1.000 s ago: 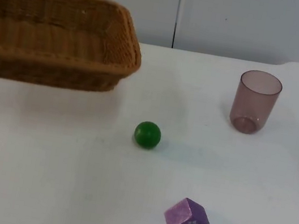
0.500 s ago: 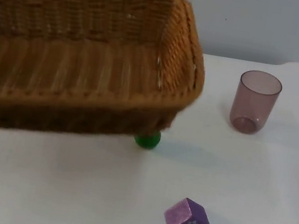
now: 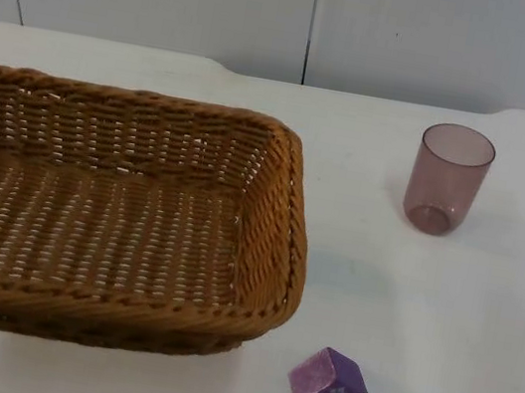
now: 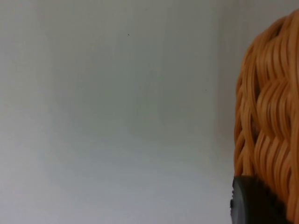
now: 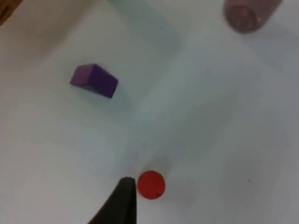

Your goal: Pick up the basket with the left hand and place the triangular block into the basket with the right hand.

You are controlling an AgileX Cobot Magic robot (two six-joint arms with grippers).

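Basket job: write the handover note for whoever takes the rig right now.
Left gripper: clamped on the wicker basket's rim, seen at its fingertip in the left wrist view; the basket is carried over the table's left half, open side up, nothing inside.
Right gripper: above the table beside a red piece, holding nothing; jaw state unclear.
Purple triangular block: lying on the table just off the basket's near right corner, untouched.
Pink cup: upright, farther back on the right.
Done: basket lifted.
Left: right gripper picks the block and drops it into the basket.
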